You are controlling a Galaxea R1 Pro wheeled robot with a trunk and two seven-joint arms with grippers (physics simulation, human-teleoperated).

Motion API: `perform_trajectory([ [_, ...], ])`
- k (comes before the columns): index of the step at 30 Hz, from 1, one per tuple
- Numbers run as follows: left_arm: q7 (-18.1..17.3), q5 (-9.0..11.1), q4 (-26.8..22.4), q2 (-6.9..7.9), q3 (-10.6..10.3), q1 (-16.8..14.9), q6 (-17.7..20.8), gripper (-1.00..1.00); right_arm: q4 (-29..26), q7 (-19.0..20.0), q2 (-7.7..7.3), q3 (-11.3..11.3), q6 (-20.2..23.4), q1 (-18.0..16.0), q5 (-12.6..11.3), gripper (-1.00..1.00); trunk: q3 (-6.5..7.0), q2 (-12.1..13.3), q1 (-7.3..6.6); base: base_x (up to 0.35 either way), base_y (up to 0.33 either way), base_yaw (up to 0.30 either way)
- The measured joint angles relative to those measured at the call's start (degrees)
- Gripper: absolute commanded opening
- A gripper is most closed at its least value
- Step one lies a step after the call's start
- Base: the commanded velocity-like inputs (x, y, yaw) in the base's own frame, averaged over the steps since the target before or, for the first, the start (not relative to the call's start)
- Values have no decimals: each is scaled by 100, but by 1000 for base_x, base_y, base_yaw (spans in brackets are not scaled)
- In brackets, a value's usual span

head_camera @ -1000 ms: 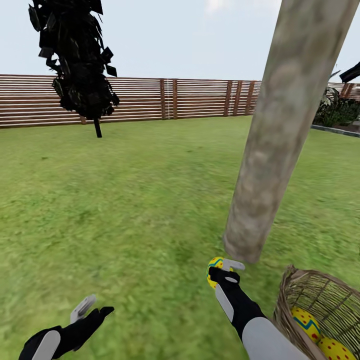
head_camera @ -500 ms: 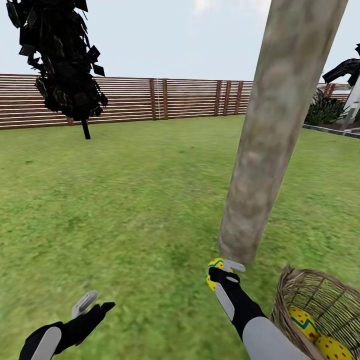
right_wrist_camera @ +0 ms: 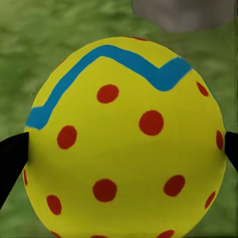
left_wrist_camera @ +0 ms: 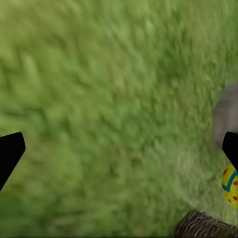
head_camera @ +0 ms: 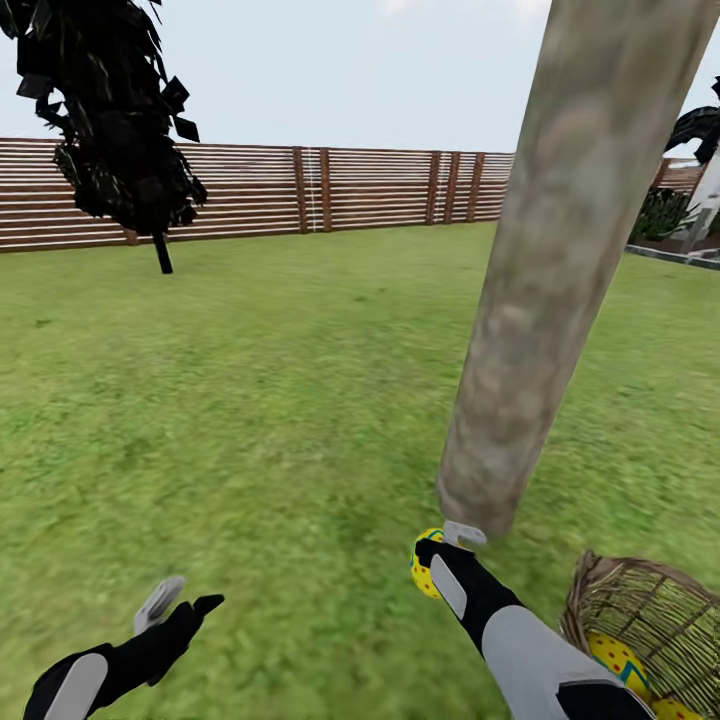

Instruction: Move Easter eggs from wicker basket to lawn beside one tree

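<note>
My right gripper (head_camera: 440, 548) is shut on a yellow Easter egg (head_camera: 426, 568) with red dots and a blue zigzag, held low over the lawn (head_camera: 280, 420) right at the foot of the thick pale tree (head_camera: 520, 330). In the right wrist view that egg (right_wrist_camera: 124, 139) sits between the two black fingertips (right_wrist_camera: 12, 158), with the trunk's base (right_wrist_camera: 183, 12) just beyond. The wicker basket (head_camera: 655, 610) stands to the right of the trunk and holds two more eggs (head_camera: 618, 658). My left gripper (head_camera: 178, 604) hangs open over bare grass.
A brown slat fence (head_camera: 330, 190) closes the far side of the garden. A slim dark tree (head_camera: 115, 120) stands at the back left and bushes (head_camera: 665, 215) at the far right. In the left wrist view the held egg (left_wrist_camera: 229, 186), trunk (left_wrist_camera: 225, 116) and basket rim (left_wrist_camera: 203, 228) show.
The head view has swung slightly, so the basket now sits further right and lower in the picture. The right gripper still holds the egg at the trunk's foot, a little lower.
</note>
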Motion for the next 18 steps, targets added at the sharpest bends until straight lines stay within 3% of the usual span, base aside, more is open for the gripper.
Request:
perform_trajectory([
  [11, -8, 18, -7, 0, -6, -1, 9, 100, -46, -1, -7, 0, -7, 0, 13, -100, -244, -15, 28, 0, 0, -242],
  [15, -15, 19, -10, -8, -12, 1, 17, 100, -22, -2, -14, 1, -580, -24, -2, -100, -333, -20, 39, 0, 0, -55],
  [18, -16, 19, -22, -12, -13, 1, 23, 100, 155, 8, -59, 1, -796, -248, -7, -100, -399, -24, 46, 0, 0, -9],
])
